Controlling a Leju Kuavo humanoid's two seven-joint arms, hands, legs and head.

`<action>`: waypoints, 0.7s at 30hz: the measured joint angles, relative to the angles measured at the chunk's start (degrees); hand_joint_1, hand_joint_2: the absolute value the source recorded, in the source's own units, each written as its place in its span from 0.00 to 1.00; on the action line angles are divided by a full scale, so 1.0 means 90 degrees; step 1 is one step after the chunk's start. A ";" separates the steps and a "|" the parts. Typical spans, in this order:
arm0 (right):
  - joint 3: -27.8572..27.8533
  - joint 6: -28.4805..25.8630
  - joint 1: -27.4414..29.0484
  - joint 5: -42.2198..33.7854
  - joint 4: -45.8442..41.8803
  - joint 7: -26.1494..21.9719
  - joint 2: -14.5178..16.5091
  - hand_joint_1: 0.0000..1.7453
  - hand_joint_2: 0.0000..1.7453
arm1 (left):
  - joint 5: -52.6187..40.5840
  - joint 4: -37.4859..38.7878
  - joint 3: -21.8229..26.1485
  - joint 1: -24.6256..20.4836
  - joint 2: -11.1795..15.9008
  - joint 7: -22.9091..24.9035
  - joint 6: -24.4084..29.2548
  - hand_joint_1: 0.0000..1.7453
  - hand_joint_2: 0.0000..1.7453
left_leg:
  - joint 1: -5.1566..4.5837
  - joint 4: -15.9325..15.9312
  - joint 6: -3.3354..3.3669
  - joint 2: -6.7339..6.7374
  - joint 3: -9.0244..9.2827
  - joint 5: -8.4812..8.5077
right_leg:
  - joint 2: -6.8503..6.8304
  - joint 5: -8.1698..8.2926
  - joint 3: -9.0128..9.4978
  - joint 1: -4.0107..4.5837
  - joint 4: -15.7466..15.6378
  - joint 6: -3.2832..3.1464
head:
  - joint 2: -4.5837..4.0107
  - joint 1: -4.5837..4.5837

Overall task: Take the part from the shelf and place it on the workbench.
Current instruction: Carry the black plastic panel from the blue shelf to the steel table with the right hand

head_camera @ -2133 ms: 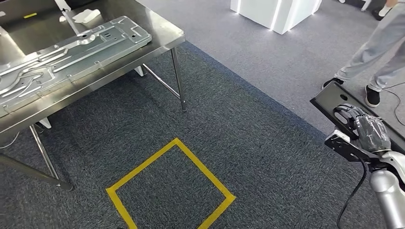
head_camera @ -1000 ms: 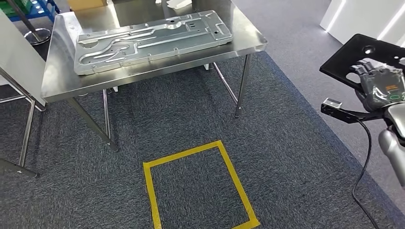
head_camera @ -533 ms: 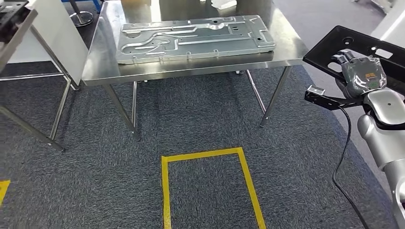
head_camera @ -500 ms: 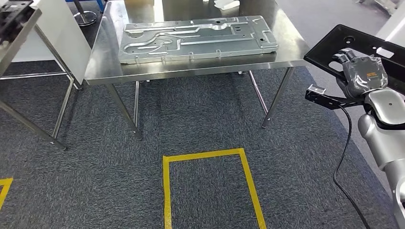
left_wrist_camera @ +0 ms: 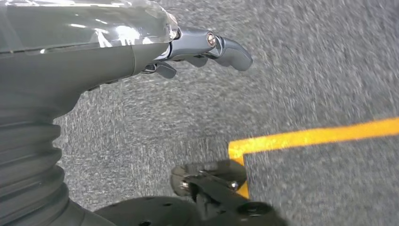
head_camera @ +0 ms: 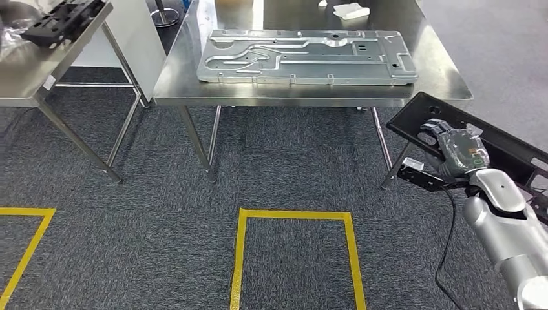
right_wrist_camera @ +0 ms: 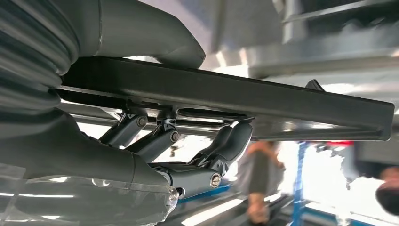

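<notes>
The right hand grips the flat black part by its edge — just off the workbench's near corner — while the left hand hangs over carpet, fingers loosely curled, holding nothing.

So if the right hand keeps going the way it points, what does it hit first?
Probably the workbench. The right hand grips the black part, pointing up toward the bench's near right corner and leg. The part's front end would likely meet it first, though depth is unclear.
</notes>
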 joint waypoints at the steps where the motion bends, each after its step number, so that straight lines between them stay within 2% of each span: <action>1: -0.0019 0.0016 0.0097 -0.0012 -0.0081 -0.0006 0.0011 1.00 1.00 | 0.0000 0.0000 0.0000 -0.0004 0.0001 -0.0002 0.0002 0.00 1.00 | -0.0027 -0.0346 0.0042 0.0093 0.0181 0.0104 | -0.0054 -0.0025 0.0032 0.0013 -0.0005 0.0029 | 0.0000 0.0001; 2: -0.0041 0.0027 0.0173 -0.0022 -0.0159 -0.0010 0.0016 1.00 1.00 | -0.0001 0.0000 0.0000 -0.0006 0.0002 -0.0004 0.0002 0.00 1.00 | -0.0058 -0.0521 0.0079 0.0146 0.0268 0.0129 | -0.0107 -0.0044 0.0056 0.0023 -0.0015 0.0065 | 0.0000 0.0001; 3: -0.0061 0.0041 0.0236 -0.0038 -0.0238 -0.0010 0.0018 1.00 1.00 | -0.0001 0.0000 0.0000 -0.0006 0.0002 -0.0006 0.0002 0.00 1.00 | -0.0087 -0.0552 0.0113 0.0133 0.0278 0.0103 | -0.0161 -0.0055 0.0076 0.0031 -0.0033 0.0103 | 0.0000 0.0001; 5: -0.0099 0.0075 0.0346 -0.0082 -0.0394 -0.0002 0.0013 1.00 1.00 | -0.0002 0.0000 0.0000 0.0003 0.0003 -0.0007 0.0002 0.00 1.00 | -0.0085 -0.0598 0.0171 0.0003 0.0292 0.0116 | -0.0247 -0.0078 0.0132 0.0027 -0.0076 0.0184 | 0.0000 0.0000; 6: -0.0128 0.0092 0.0397 -0.0102 -0.0473 0.0008 -0.0002 1.00 1.00 | -0.0004 0.0000 0.0000 0.0008 0.0004 -0.0004 0.0002 0.00 1.00 | -0.0069 -0.0638 0.0206 -0.0057 0.0319 0.0127 | -0.0191 -0.0116 0.0150 0.0013 -0.0062 0.0214 | 0.0000 0.0000; 7: -0.0166 0.0103 0.0444 -0.0114 -0.0545 0.0016 -0.0039 1.00 1.00 | -0.0006 0.0000 0.0000 0.0006 0.0005 0.0001 0.0000 0.00 1.00 | -0.0048 -0.0679 0.0243 -0.0113 0.0348 0.0144 | -0.0068 -0.0209 0.0113 0.0000 0.0053 0.0233 | 0.0000 0.0001; 8: -0.0211 0.0112 0.0492 -0.0118 -0.0616 0.0033 -0.0090 1.00 1.00 | -0.0008 0.0000 0.0000 -0.0001 0.0007 0.0010 -0.0004 0.00 1.00 | -0.0029 -0.0711 0.0276 -0.0172 0.0375 0.0156 | 0.0098 -0.0362 0.0002 -0.0011 0.0303 0.0242 | 0.0000 0.0001; 9: -0.0259 0.0125 0.0541 -0.0099 -0.0672 0.0060 -0.0153 1.00 1.00 | -0.0009 0.0000 0.0000 -0.0011 0.0008 0.0022 -0.0012 0.00 1.00 | -0.0030 -0.0722 0.0301 -0.0240 0.0388 0.0157 | 0.0264 -0.0561 -0.0196 -0.0013 0.0698 0.0243 | 0.0000 0.0001; 10: -0.0303 0.0138 0.0591 -0.0057 -0.0716 0.0097 -0.0214 1.00 1.00 | -0.0010 0.0000 0.0000 -0.0021 0.0009 0.0037 -0.0022 0.00 1.00 | -0.0035 -0.0720 0.0322 -0.0310 0.0394 0.0153 | 0.0362 -0.0753 -0.0444 -0.0007 0.1155 0.0244 | 0.0000 0.0002; 11: -0.0338 0.0151 0.0640 0.0001 -0.0755 0.0140 -0.0259 1.00 1.00 | -0.0010 0.0000 0.0000 -0.0024 0.0010 0.0051 -0.0033 0.00 1.00 | -0.0040 -0.0715 0.0331 -0.0389 0.0401 0.0145 | 0.0409 -0.0862 -0.0673 0.0001 0.1539 0.0246 | 0.0000 0.0002; 12: -0.0364 0.0161 0.0682 0.0065 -0.0787 0.0178 -0.0292 1.00 1.00 | -0.0010 0.0000 -0.0001 -0.0022 0.0009 0.0062 -0.0043 0.00 1.00 | -0.0045 -0.0707 0.0335 -0.0466 0.0411 0.0134 | 0.0429 -0.0847 -0.0824 0.0006 0.1736 0.0246 | 0.0000 0.0002; 13: -0.0379 0.0164 0.0712 0.0124 -0.0817 0.0208 -0.0310 1.00 1.00 | -0.0010 0.0000 -0.0001 -0.0020 0.0009 0.0067 -0.0049 0.00 1.00 | -0.0048 -0.0692 0.0333 -0.0539 0.0421 0.0122 | 0.0439 -0.0691 -0.0847 0.0006 0.1663 0.0240 | 0.0000 0.0002; 15: -0.0396 0.0156 0.0739 0.0244 -0.0881 0.0254 -0.0346 1.00 1.00 | -0.0010 0.0000 -0.0001 -0.0023 0.0009 0.0072 -0.0053 0.00 1.00 | -0.0048 -0.0643 0.0306 -0.0685 0.0435 0.0083 | 0.0545 -0.0163 -0.0577 -0.0008 0.0891 0.0215 | 0.0000 0.0002; 16: -0.0403 0.0145 0.0738 0.0333 -0.0904 0.0292 -0.0369 1.00 1.00 | -0.0010 0.0000 -0.0001 -0.0032 0.0009 0.0073 -0.0054 0.00 1.00 | -0.0057 -0.0604 0.0282 -0.0753 0.0426 0.0060 | 0.0649 0.0024 -0.0408 -0.0013 0.0482 0.0198 | 0.0000 0.0002; 17: -0.0406 0.0132 0.0734 0.0445 -0.0922 0.0337 -0.0396 1.00 1.00 | -0.0009 0.0000 -0.0001 -0.0039 0.0008 0.0074 -0.0056 0.00 1.00 | -0.0060 -0.0576 0.0256 -0.0822 0.0409 0.0045 | 0.0726 0.0127 -0.0289 -0.0014 0.0200 0.0179 | 0.0000 0.0002; 18: -0.0408 0.0121 0.0730 0.0570 -0.0934 0.0392 -0.0421 1.00 1.00 | -0.0009 0.0000 -0.0002 -0.0038 0.0007 0.0075 -0.0059 0.00 1.00 | -0.0057 -0.0560 0.0225 -0.0882 0.0388 0.0039 | 0.0768 0.0141 -0.0236 -0.0005 0.0073 0.0154 | 0.0000 0.0002; 19: -0.0409 0.0112 0.0722 0.0713 -0.0947 0.0455 -0.0441 1.00 1.00 | -0.0008 0.0000 -0.0002 -0.0031 0.0006 0.0075 -0.0064 0.00 1.00 | -0.0051 -0.0561 0.0191 -0.0944 0.0372 0.0043 | 0.0743 0.0122 -0.0223 0.0012 0.0058 0.0127 | 0.0000 0.0001; 20: -0.0409 0.0106 0.0714 0.0859 -0.0968 0.0519 -0.0454 1.00 1.00 | -0.0008 0.0001 -0.0002 -0.0020 0.0009 0.0075 -0.0070 0.00 1.00 | -0.0049 -0.0573 0.0153 -0.0994 0.0362 0.0048 | 0.0675 0.0130 -0.0216 0.0006 0.0046 0.0090 | 0.0000 0.0002; 21: -0.0409 0.0102 0.0702 0.0985 -0.0993 0.0579 -0.0463 1.00 1.00 | -0.0008 0.0001 -0.0002 -0.0009 0.0012 0.0075 -0.0079 0.00 1.00 | -0.0052 -0.0562 0.0115 -0.0957 0.0356 0.0034 | 0.0612 0.0137 -0.0197 -0.0001 0.0022 0.0050 | 0.0000 0.0002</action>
